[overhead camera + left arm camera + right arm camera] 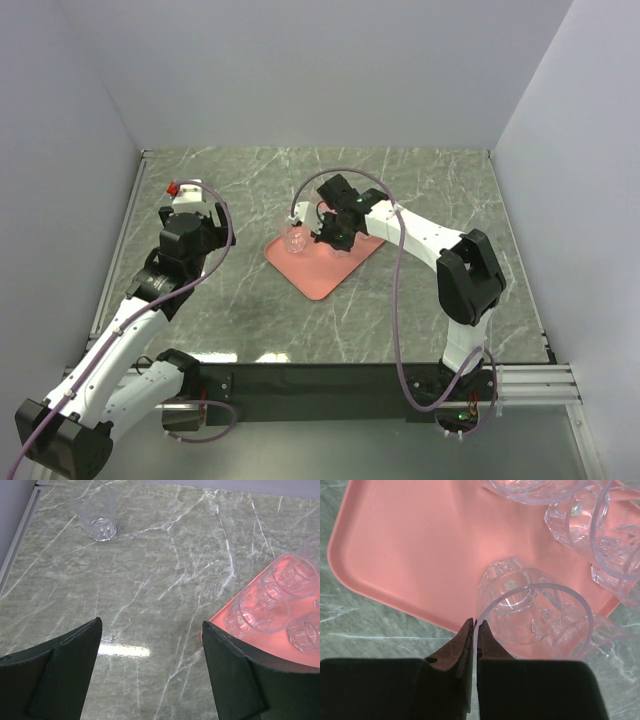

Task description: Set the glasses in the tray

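Note:
The salmon-pink tray (325, 265) lies mid-table. My right gripper (476, 625) is shut at the rim of a clear glass (535, 615), which is upright over the tray (410, 545) near its edge. Other glasses (590, 525) stand close together further in on the tray. From above, the right gripper (318, 235) sits at the tray's back-left part beside a glass (296, 238). My left gripper (150, 645) hangs open over bare marble, left of the tray (277, 642), where several glasses (260, 607) are in view. One loose glass (95, 515) stands upright on the table far ahead.
The marble table has a metal rail (20, 530) along its left edge, close to the loose glass. Grey walls (320, 70) enclose the back and both sides. The left gripper (190, 200) is well left of the tray.

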Motion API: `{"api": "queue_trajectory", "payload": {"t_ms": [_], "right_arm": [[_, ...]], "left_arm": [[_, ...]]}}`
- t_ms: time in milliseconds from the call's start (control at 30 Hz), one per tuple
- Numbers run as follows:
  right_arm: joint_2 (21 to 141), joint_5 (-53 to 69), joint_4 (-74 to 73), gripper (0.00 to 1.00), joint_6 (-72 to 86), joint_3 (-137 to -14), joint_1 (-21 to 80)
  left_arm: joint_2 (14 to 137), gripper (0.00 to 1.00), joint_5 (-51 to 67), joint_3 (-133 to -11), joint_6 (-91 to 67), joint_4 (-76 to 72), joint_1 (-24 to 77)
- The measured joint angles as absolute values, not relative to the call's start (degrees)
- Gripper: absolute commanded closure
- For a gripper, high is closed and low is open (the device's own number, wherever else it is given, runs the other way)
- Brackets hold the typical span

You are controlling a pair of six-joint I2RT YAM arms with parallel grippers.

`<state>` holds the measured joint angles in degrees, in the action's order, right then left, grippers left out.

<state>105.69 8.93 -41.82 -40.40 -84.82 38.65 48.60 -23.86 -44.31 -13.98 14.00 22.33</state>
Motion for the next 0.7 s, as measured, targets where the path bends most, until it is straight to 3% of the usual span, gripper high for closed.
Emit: {"api": "queue_trajectory", "payload": {"t_ms": [233, 367, 700], "right_arm": [[106.6, 8.0, -41.8, 0.92, -40.5, -85.8, 38.7], [107.2, 7.7, -41.5, 0.78, -40.5, -86.6, 38.7], [107.6, 6.7, -41.1, 0.70, -40.5, -86.7, 38.7]], "left_arm": [[48.6, 0.13, -23.9, -44.3, -14.0, 14.0, 22.3], [48.6, 0.13, -23.9, -44.3, -14.0, 14.0, 22.3], [48.6, 0.13, -23.9, -44.3, -14.0, 14.0, 22.3]]}}
